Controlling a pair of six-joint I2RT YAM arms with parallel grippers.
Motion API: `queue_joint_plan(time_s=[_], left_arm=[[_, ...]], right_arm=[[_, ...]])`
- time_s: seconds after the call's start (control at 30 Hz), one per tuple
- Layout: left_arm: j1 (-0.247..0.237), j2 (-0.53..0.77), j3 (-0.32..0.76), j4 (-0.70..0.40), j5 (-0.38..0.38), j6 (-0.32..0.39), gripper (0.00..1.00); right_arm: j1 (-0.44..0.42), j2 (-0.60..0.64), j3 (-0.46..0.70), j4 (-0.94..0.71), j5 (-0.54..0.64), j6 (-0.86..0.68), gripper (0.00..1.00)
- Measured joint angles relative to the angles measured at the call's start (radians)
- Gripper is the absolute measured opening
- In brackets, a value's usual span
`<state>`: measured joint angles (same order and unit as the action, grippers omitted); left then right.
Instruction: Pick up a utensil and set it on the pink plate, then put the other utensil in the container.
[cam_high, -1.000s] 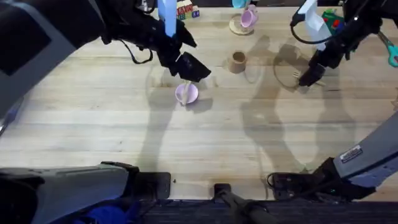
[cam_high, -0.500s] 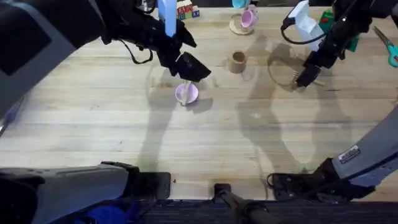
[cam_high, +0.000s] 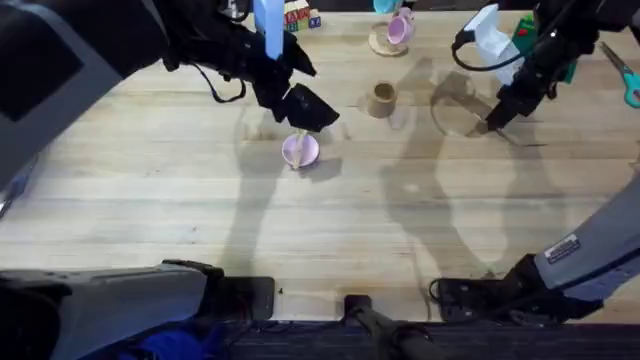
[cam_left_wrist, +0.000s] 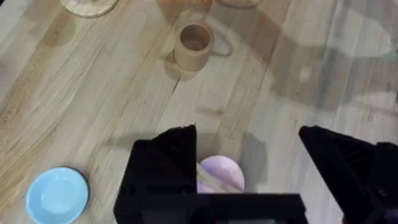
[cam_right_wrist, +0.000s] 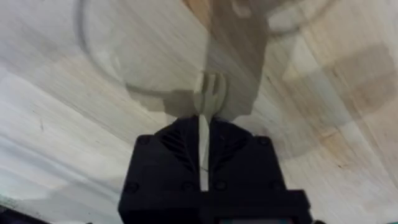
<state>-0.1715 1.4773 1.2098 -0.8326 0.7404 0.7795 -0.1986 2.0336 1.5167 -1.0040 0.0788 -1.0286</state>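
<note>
The pale plank-wood surface (cam_high: 330, 220) carries a small round pale pink plate (cam_high: 300, 150) near its middle, a tan-brown cylindrical cup (cam_high: 382, 100) toward the far edge, a pink mug on a round coaster (cam_high: 397, 32) at that far edge, and a light blue round plate (cam_left_wrist: 57, 195).

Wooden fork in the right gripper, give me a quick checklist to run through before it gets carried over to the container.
1. Fork clamped between the right gripper's fingers, prongs sticking out ahead: ok.
2. Fork lifted clear of the table: cannot tell.
3. Container upright with its mouth open: ok.
4. Path between the right gripper and the container free of objects: ok.
5. Left gripper open above the pink plate, away from the container: ok.
6. Spoon resting on the pink plate: ok.
</note>
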Motion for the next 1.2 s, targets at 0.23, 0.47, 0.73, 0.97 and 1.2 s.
queue_joint_plan(time_s=[0.23,0.47,0.73,0.97,1.2], left_arm=[[0.0,0.0,0.0,0.0,0.0,0.0,0.994],[0.0,0.0,0.0,0.0,0.0,0.0,0.994],[0.0,0.0,0.0,0.0,0.0,0.0,0.993],[0.0,0.0,0.0,0.0,0.0,0.0,0.993],[0.0,0.0,0.0,0.0,0.0,0.0,0.992]], right_arm=[[0.0,-0.003,-0.002,0.001,0.0,0.001,0.032],[0.001,-0.003,0.005,-0.015,0.009,0.004,0.028],[-0.003,-0.028,0.006,-0.044,0.044,0.022,0.028],[-0.009,-0.203,0.006,-0.045,0.05,0.042,0.029],[-0.01,-0.355,0.006,-0.047,0.049,0.042,0.029]])
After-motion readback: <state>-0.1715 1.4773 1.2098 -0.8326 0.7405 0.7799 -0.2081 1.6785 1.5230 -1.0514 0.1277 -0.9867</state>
